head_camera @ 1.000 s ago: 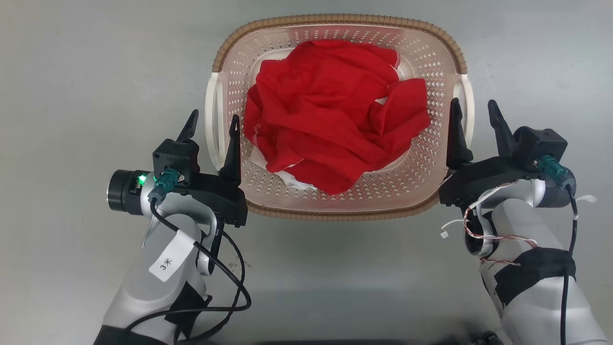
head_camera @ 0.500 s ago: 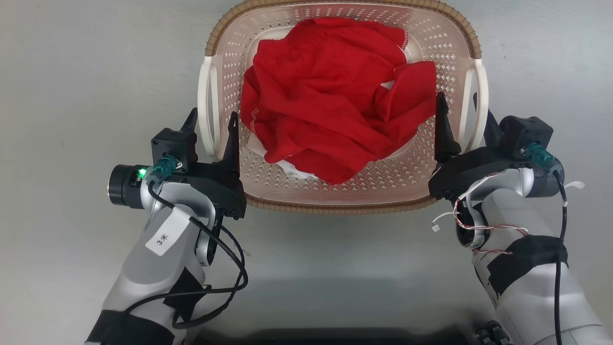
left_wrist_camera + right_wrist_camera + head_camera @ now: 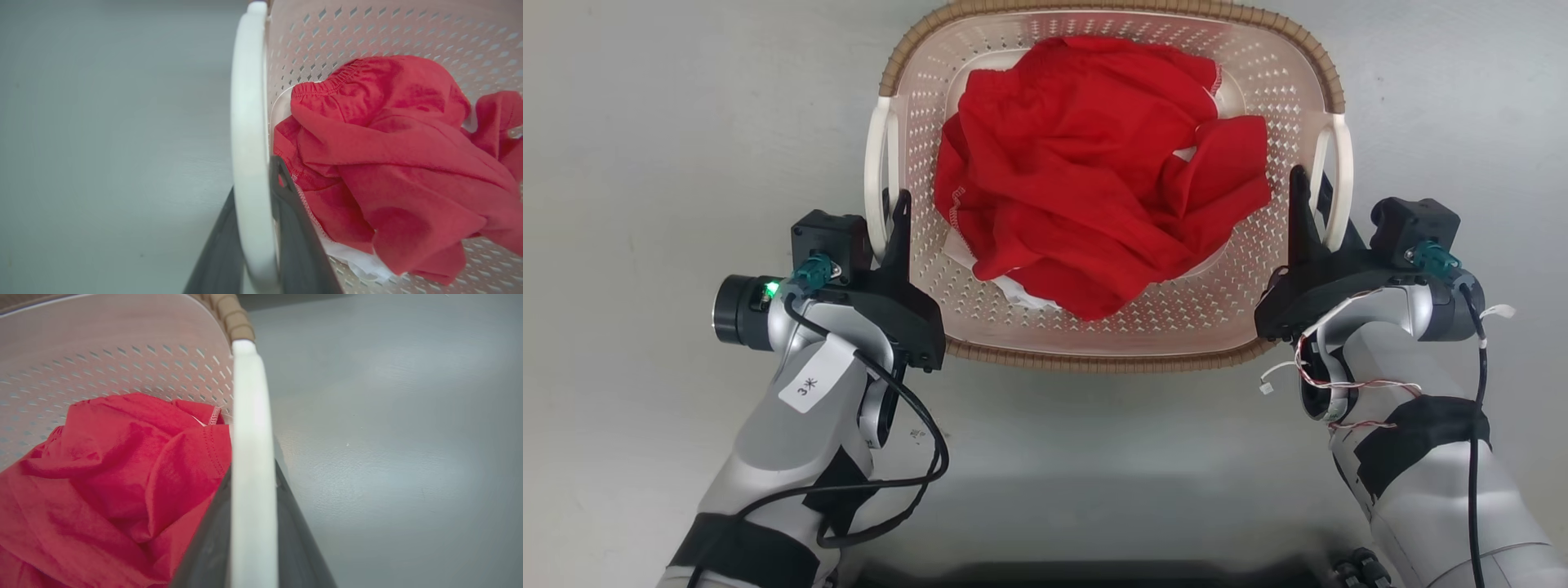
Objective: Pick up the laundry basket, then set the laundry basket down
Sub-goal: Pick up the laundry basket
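Note:
The laundry basket (image 3: 1111,359) is pale pink and perforated, with a brown woven rim, and sits straight ahead on the grey floor. Crumpled red clothes (image 3: 1086,180) fill it. My left gripper (image 3: 888,224) is shut on the white left handle (image 3: 876,163), one finger inside the basket and one outside. My right gripper (image 3: 1313,204) is shut on the white right handle (image 3: 1342,163) in the same way. The left wrist view has the handle (image 3: 249,122) pinched in my left gripper (image 3: 255,175). In the right wrist view the handle (image 3: 249,416) runs through my right gripper (image 3: 253,469).
Bare grey floor (image 3: 645,122) lies on all sides of the basket. A dark edge of my own base (image 3: 1094,576) runs along the bottom of the head view. A bit of white cloth (image 3: 1021,294) shows under the red clothes.
Both grippers were open astride the handles and have closed on them. The basket now sits a little higher and larger in the head view than one second ago.

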